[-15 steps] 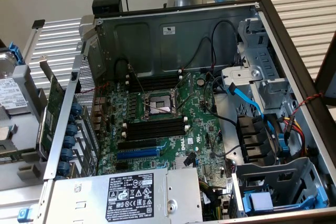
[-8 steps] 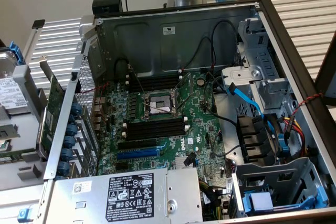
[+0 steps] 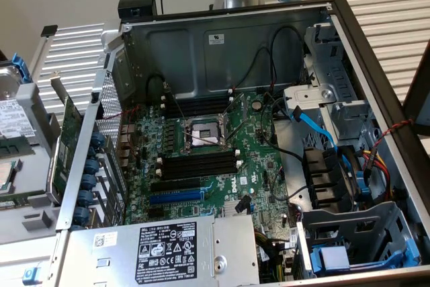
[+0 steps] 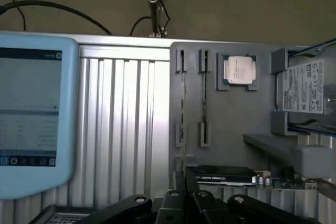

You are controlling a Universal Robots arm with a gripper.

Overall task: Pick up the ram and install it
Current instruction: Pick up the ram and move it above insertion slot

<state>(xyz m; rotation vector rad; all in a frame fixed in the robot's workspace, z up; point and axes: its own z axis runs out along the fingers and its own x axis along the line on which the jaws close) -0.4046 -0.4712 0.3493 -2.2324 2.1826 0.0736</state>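
— Gripper [image 4: 186, 182] shut, holding nothing?
— No, it holds the ram [image 4: 182, 108], lifted out of the edge slot of the grey tray [image 4: 236, 119]. Carrying stage, I'd say: it needs the jaws kept shut and moved to the motherboard.

Closed claw [image 4: 187, 184] holds the ram [image 4: 182, 108] over grey tray [image 4: 236, 114].
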